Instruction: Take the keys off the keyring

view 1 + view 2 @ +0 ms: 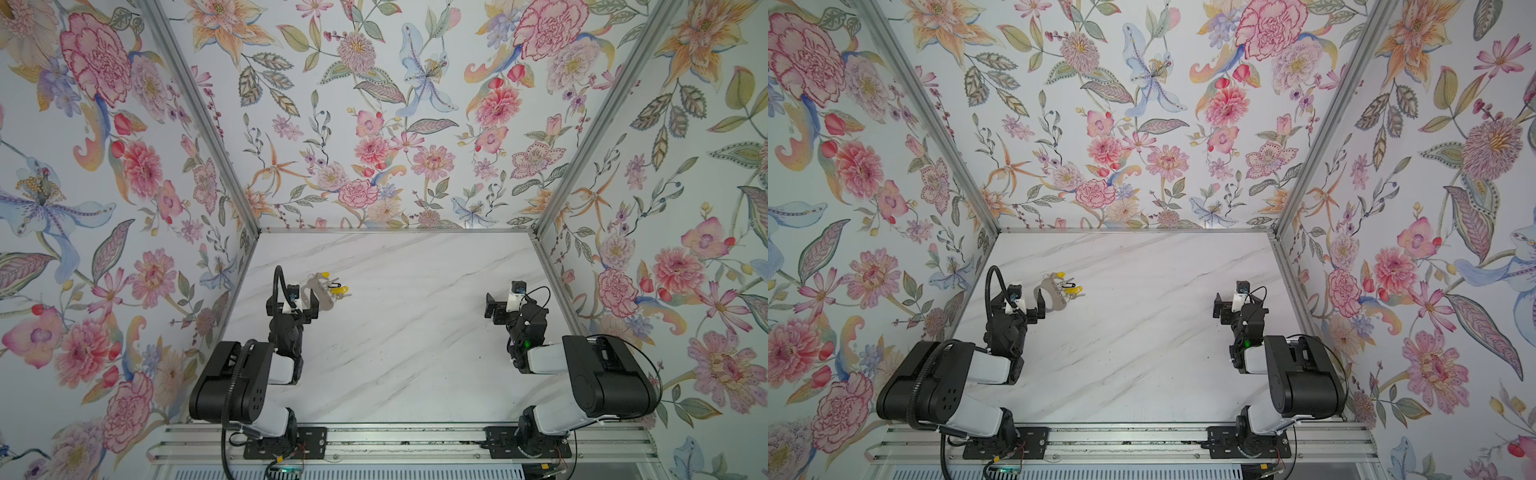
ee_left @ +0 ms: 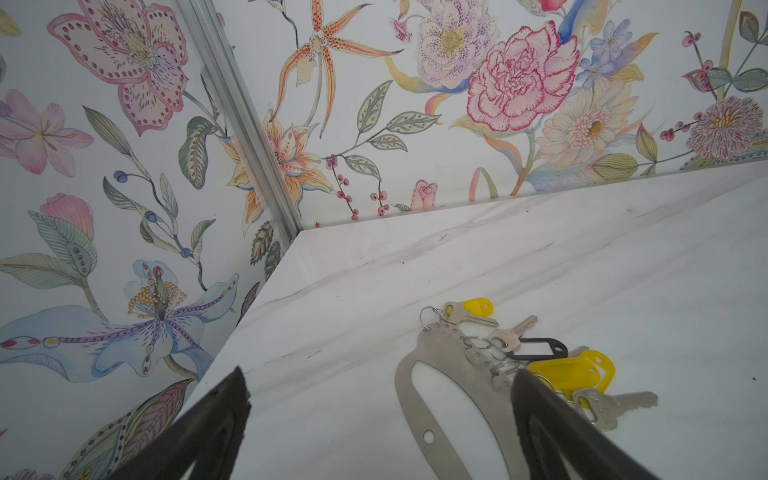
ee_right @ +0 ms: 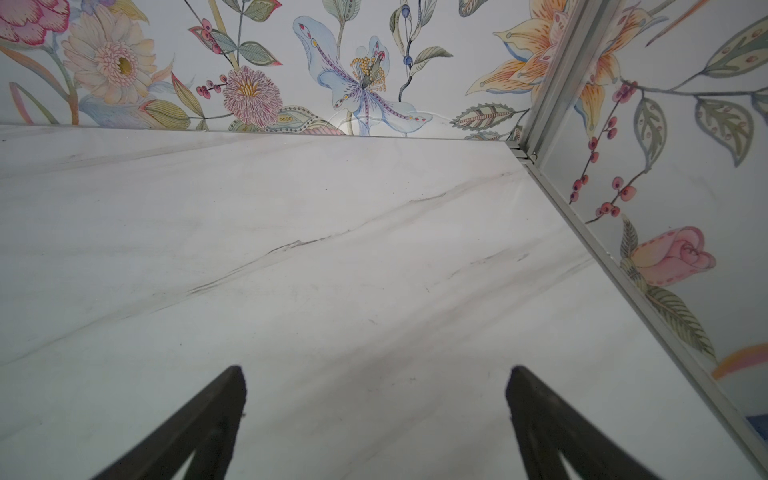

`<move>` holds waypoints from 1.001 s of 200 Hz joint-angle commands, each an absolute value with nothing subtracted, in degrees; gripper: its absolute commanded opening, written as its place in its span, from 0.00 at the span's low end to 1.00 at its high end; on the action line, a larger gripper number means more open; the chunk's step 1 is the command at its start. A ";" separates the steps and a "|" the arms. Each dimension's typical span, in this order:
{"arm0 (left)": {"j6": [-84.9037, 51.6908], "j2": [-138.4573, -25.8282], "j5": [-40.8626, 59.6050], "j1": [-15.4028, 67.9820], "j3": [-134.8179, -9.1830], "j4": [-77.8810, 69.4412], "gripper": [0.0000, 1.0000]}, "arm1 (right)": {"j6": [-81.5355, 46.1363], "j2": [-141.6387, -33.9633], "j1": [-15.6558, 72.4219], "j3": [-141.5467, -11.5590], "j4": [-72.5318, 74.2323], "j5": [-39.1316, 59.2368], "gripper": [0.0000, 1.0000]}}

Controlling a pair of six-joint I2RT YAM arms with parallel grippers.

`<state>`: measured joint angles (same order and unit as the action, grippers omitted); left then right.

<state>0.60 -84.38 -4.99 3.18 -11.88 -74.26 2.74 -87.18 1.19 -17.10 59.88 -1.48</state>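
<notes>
The keyring (image 1: 320, 297) (image 1: 1054, 296) (image 2: 446, 353), a flat grey metal strip with a long rounded opening, lies on the marble table at the back left. Several small silver keys (image 1: 338, 289) (image 1: 1074, 289) (image 2: 623, 401) hang off its right edge on small split rings, most with yellow tags and one with a black tag (image 2: 536, 347). My left gripper (image 1: 293, 311) (image 1: 1016, 308) (image 2: 379, 372) hovers open at the strip's near end, and the opening shows between its fingers. My right gripper (image 1: 496, 309) (image 1: 1221, 309) (image 3: 376, 368) hangs open over bare table at the right.
Floral walls with aluminium corner posts (image 1: 199, 112) (image 1: 598, 120) close in the marble table (image 1: 415, 340) on the left, back and right. The keyring lies near the left wall. Both arm bases stand on a metal rail (image 1: 395, 440) along the front edge.
</notes>
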 commanded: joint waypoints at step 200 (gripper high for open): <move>-20.65 -90.53 -1.38 0.00 -54.88 12.95 0.98 | -1.45 -69.81 19.64 -36.92 13.62 14.78 0.99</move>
